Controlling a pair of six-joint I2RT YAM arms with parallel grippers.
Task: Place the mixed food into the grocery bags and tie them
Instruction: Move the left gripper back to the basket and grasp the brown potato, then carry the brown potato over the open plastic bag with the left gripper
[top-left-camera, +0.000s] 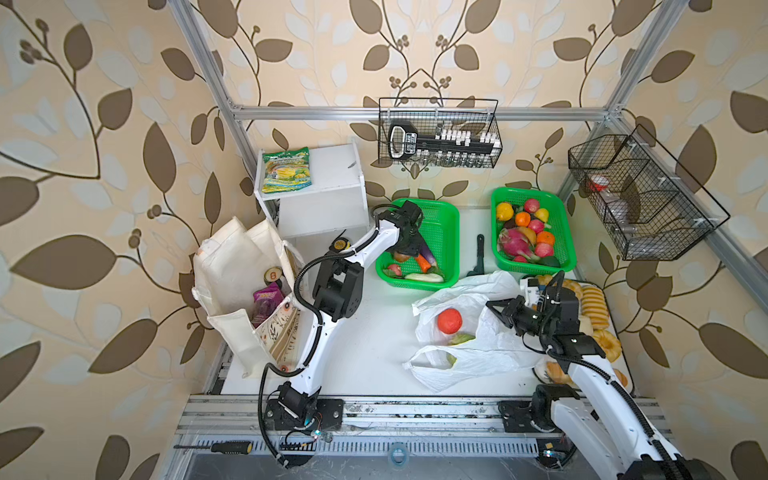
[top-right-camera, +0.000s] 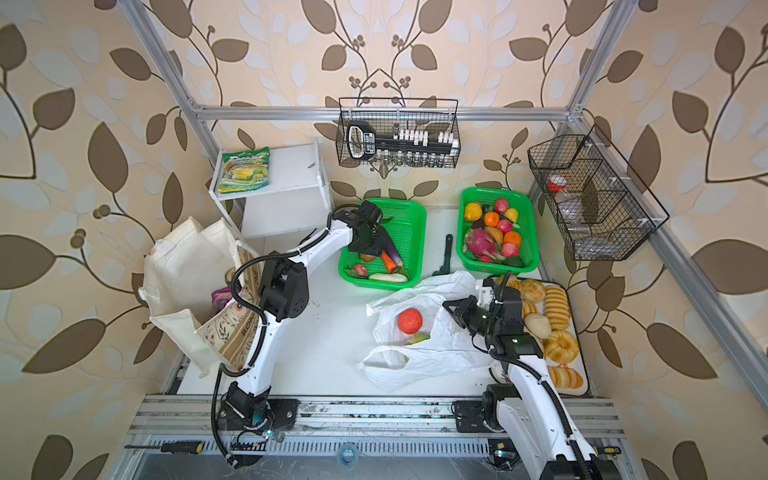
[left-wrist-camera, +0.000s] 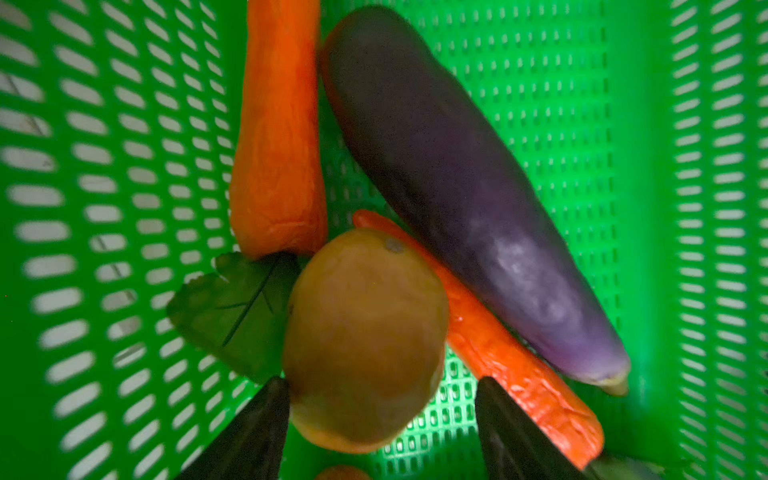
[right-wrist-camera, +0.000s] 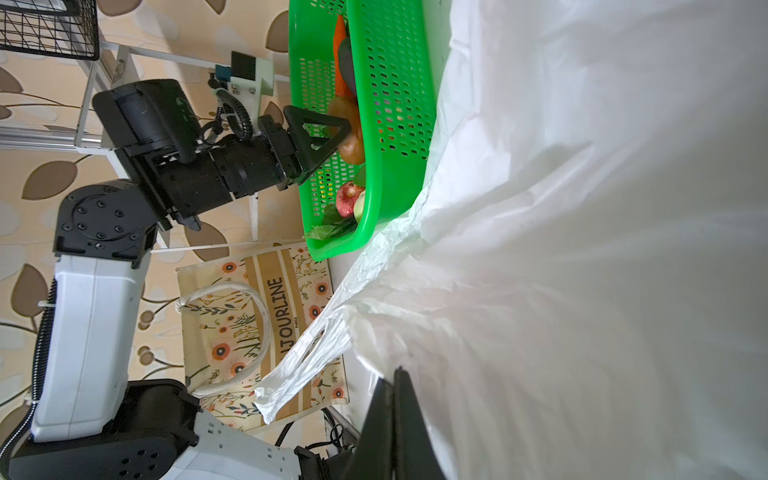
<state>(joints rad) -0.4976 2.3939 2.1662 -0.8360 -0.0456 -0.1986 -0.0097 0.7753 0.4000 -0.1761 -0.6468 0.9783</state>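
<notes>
— Cream tote (top-left-camera: 232, 270) far left, what's in it?
— Purple pouch (top-left-camera: 268, 297), upright in the open mouth. Tote stands at the left edge of the table (top-left-camera: 374, 353). Floral print, dark lettering on the side.
— Left claw (left-wrist-camera: 380, 382)?
— Down in the green basket (top-left-camera: 444, 232), jaws wide either side of the potato (left-wrist-camera: 365, 324). One finger (left-wrist-camera: 253, 432) against it, a gap at the other. Not clamped.
— Potato look?
— Brown, smooth, egg-shaped, small grey spot at one end. It lies over a carrot (left-wrist-camera: 519, 374) and a dark leaf (left-wrist-camera: 237, 311), beside a purple aubergine (left-wrist-camera: 457, 187).
— Bag (top-left-camera: 478, 357)?
— Thin white plastic, crinkled, slumped on the table right of centre, mouth open. Red tomato (top-left-camera: 449, 321) in it, round and matte. Pale green cabbage (top-left-camera: 461, 338) just beside that, partly under the plastic.
— Right claw (top-left-camera: 493, 308)?
— Closed, tip at the bag's right edge. Pinching plastic or not, can't tell.
</notes>
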